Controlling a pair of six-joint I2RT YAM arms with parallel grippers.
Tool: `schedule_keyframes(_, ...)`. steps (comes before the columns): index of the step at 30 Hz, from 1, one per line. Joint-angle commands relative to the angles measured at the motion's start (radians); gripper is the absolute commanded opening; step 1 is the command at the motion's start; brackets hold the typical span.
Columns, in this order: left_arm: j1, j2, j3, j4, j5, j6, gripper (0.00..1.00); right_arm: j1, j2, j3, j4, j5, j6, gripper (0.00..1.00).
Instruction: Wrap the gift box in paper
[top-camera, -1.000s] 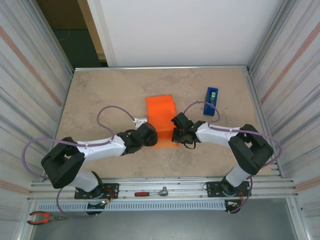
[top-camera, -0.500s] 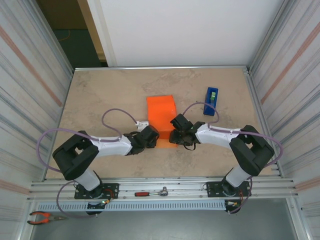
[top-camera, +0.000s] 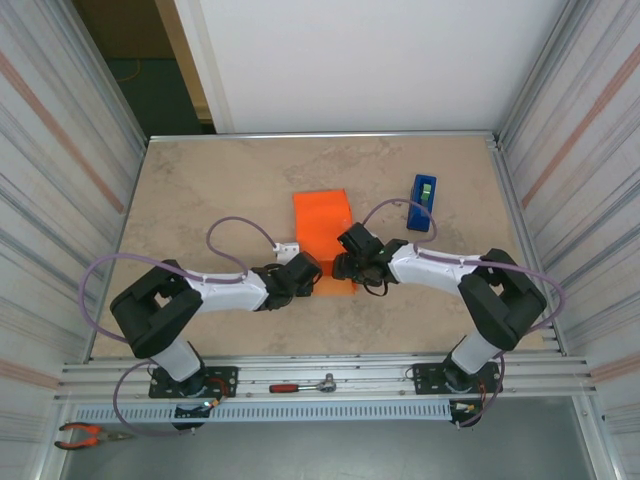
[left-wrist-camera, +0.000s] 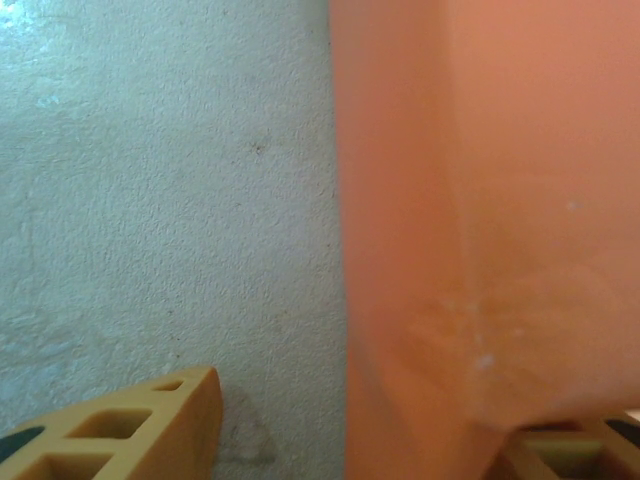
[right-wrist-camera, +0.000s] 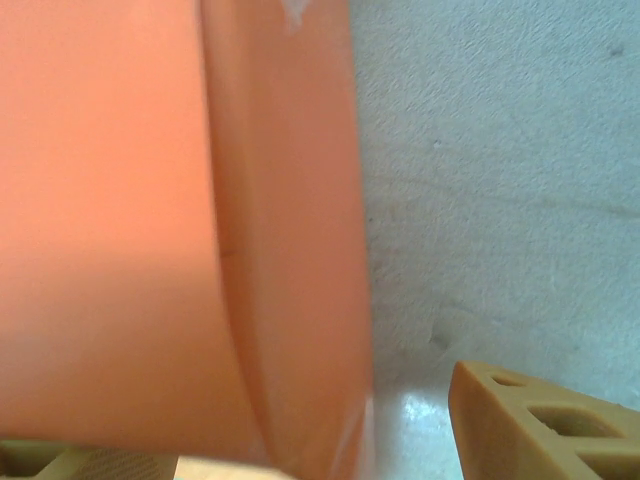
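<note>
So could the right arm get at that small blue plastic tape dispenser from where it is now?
Probably yes. The blue tape dispenser stands on the bare table beyond the right gripper, whose jaws are open at the orange paper; only its own lilac cable loops between them.

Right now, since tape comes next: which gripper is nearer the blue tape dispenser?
The right gripper, at the right side of the paper. The tape dispenser stands on that side; the left gripper is across the paper.
</note>
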Motion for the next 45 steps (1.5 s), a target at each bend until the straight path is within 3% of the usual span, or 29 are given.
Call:
schedule_keyframes(1, -0.001, -0.003, 0.003, 0.015, 0.018, 0.001, 0.57, 0.009, 0.031, -0.009, 0.049, 0.072, 0.037, 0.66)
schedule_keyframes(11, 0.009, -0.036, 0.035, 0.022, 0.052, 0.034, 0.65, 0.019, 0.025, -0.047, 0.091, 0.054, 0.044, 0.60)
schedule_keyframes(19, -0.001, 0.050, 0.077, 0.026, -0.013, 0.009, 0.54, 0.025, 0.009, -0.063, 0.094, 0.047, 0.046, 0.57)
schedule_keyframes(28, -0.012, 0.061, 0.053, 0.025, -0.054, -0.012, 0.51, 0.027, -0.017, -0.066, 0.105, 0.034, 0.054, 0.55)
schedule_keyframes(31, -0.012, 0.060, 0.044, 0.025, -0.056, -0.018, 0.50, 0.029, 0.010, -0.045, 0.101, 0.033, 0.048, 0.48)
schedule_keyframes(35, -0.015, 0.060, 0.042, 0.026, -0.061, -0.023, 0.50, 0.031, 0.031, -0.034, 0.097, 0.030, 0.049, 0.24)
schedule_keyframes(39, -0.017, 0.062, 0.044, 0.028, -0.056, -0.023, 0.50, 0.037, 0.022, -0.045, 0.093, 0.035, 0.049, 0.08)
schedule_keyframes(45, -0.017, 0.020, 0.039, -0.036, -0.039, -0.039, 0.60, 0.040, 0.004, -0.057, 0.087, 0.042, 0.048, 0.00)
